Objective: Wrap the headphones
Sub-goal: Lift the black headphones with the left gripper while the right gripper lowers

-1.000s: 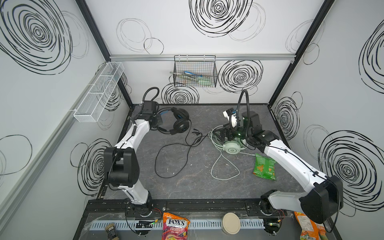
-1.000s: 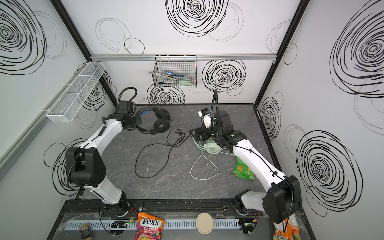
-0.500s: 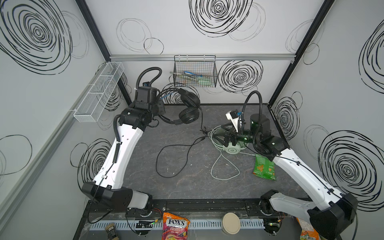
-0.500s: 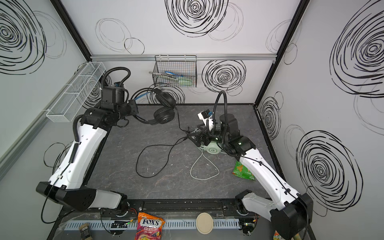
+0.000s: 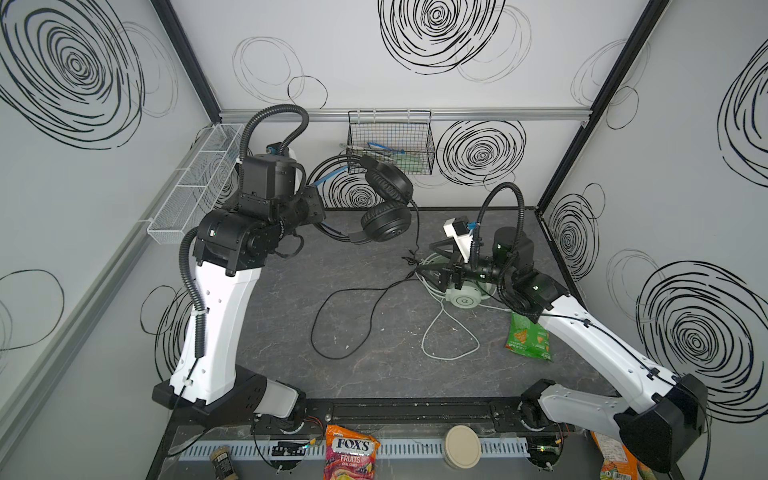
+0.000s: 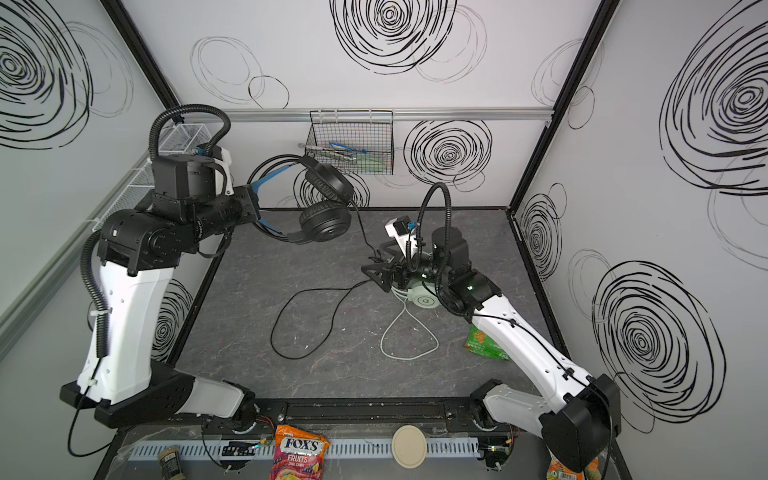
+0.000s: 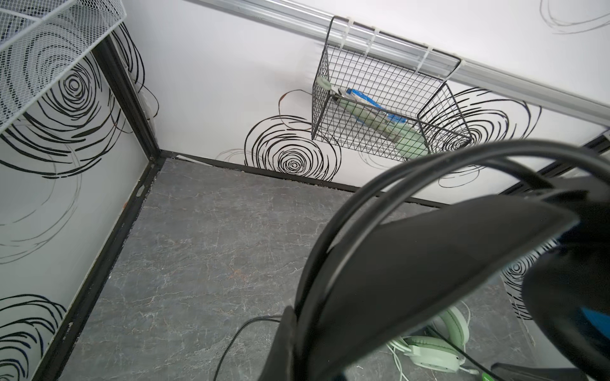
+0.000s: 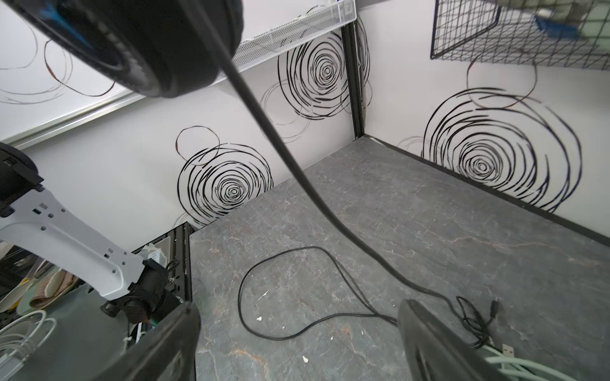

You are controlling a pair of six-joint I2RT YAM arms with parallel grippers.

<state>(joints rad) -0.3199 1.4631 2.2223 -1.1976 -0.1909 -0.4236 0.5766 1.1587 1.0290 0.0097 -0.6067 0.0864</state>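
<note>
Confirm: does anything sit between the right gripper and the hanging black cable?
Nothing visible. The right gripper is open, and the black cable hangs just ahead of it. The mint headset lies below it, not in between.

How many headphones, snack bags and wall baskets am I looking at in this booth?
Headphones: 2 (black headphones, mint-green headphones)
Snack bags: 3 (green bag, FOX'S bag, orange bag)
Wall baskets: 2 (black wire basket, white mesh tray)
Total: 7
</note>
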